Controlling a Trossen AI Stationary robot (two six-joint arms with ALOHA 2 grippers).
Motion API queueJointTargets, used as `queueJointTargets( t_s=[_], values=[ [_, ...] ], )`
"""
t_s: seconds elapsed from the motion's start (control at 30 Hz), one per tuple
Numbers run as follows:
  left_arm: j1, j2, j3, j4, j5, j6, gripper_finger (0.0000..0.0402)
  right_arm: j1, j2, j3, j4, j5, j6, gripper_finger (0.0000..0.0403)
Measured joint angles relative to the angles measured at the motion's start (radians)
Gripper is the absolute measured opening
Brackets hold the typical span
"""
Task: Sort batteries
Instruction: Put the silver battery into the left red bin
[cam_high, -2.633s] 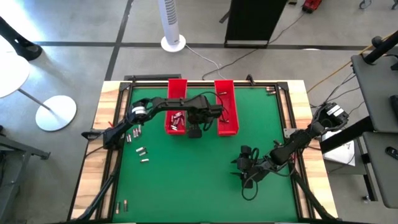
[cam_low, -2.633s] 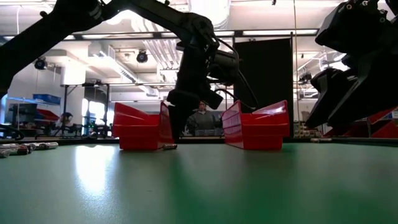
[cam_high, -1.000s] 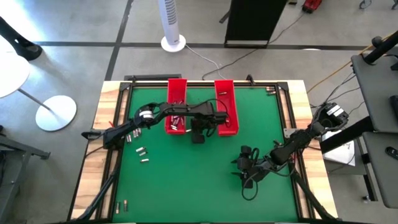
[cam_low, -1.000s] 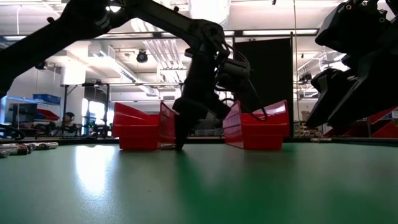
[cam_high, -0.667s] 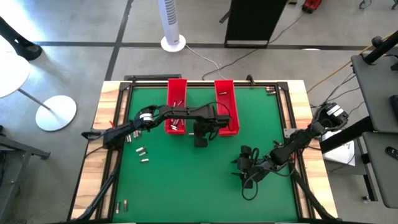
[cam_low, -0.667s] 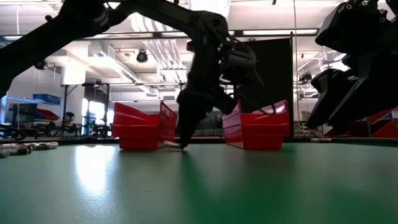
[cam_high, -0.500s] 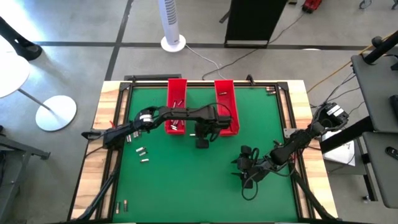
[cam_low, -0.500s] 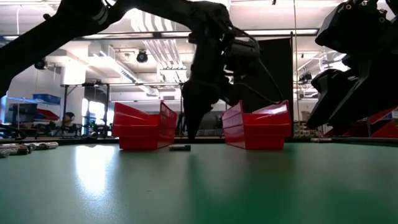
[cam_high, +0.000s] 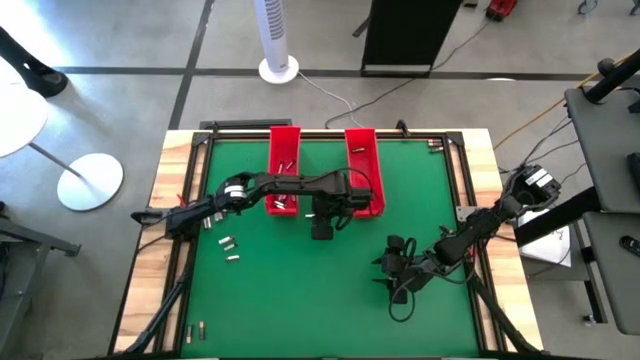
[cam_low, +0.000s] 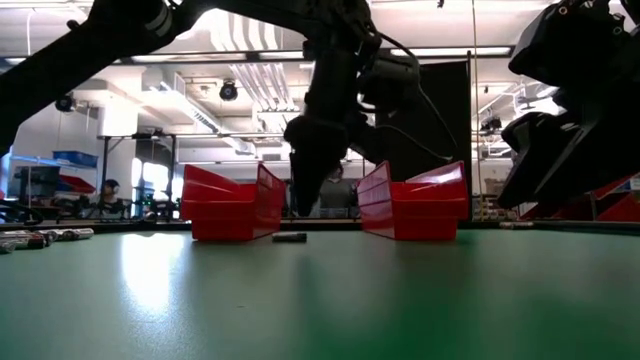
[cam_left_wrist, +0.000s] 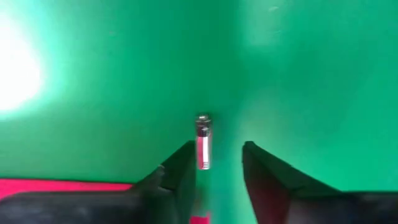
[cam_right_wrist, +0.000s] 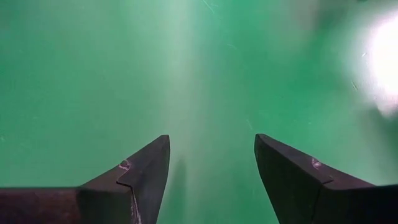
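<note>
One small silvery battery with a reddish band (cam_left_wrist: 203, 140) lies flat on the green mat (cam_high: 280, 300), just off the near end of the left red tray (cam_high: 283, 160); the low view shows the same battery (cam_low: 290, 237). My left gripper (cam_left_wrist: 214, 158) hangs open a little above it, fingers pointing down, touching nothing; in the low view my left gripper (cam_low: 304, 208) is clear of the mat. Several batteries (cam_high: 284, 196) lie in the left tray. My right gripper (cam_right_wrist: 211, 155) waits open over bare mat at the near right, and is also in the high view (cam_high: 388, 264).
A second red tray (cam_high: 363, 172) stands right of the first, at the far side. Loose batteries (cam_high: 214, 216) lie on the mat at the left, more batteries (cam_high: 229, 246) nearer, and two batteries (cam_high: 196, 328) at the near left corner. Bare mat lies between the arms.
My left gripper was down on the mat at the left tray's near end and drew the battery a little away from the tray. It has then risen straight up, leaving the battery lying flat on the mat.
</note>
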Motion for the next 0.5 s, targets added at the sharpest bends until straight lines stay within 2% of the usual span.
queueJointTargets(
  t_s=[0.17, 0.5],
  values=[
    [0.004, -0.001, -0.036, 0.013, -0.020, 0.025, 0.0157, 0.000, 0.000, 0.000, 0.000, -0.043, 0.012, 0.0230],
    [0.025, -0.003, -0.145, 0.096, -0.032, 0.028, 0.0152, 0.002, 0.000, 0.000, 0.000, -0.052, 0.035, 0.0240]
  ],
)
